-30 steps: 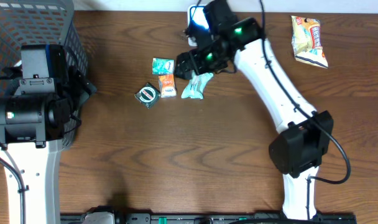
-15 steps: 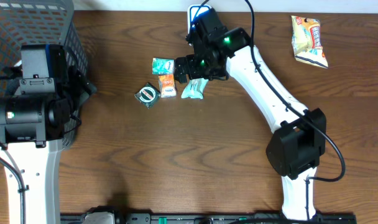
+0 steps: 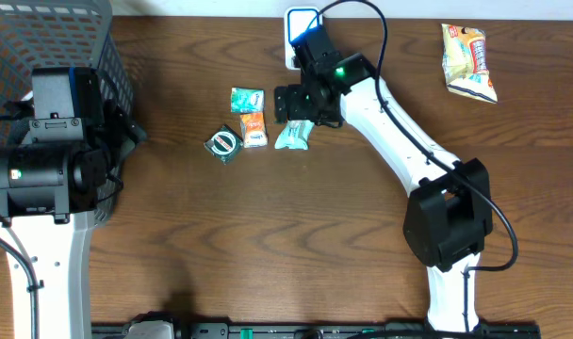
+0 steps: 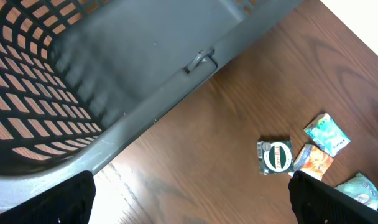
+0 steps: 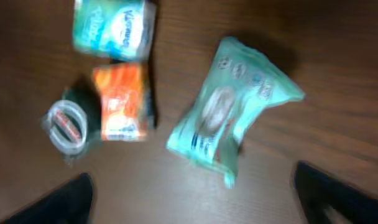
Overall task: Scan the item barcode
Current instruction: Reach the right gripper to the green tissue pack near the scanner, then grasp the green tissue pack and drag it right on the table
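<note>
Right wrist — fingers spread wide above mint-green pouch.

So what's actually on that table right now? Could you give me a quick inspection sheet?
Surface: brown wood-grain table.
Job's things: four small packets clustered together: pale green pack, orange packet, teal packet, dark round-labelled packet.
Clutter: yellow snack bag, far right corner.
Hands: right hand open over the packets, holding nothing; left hand open, empty, near the basket.
Cables: black cable looping over the right arm.
Surroundings: grey basket at left; white-and-blue device at far edge, partly hidden.
</note>
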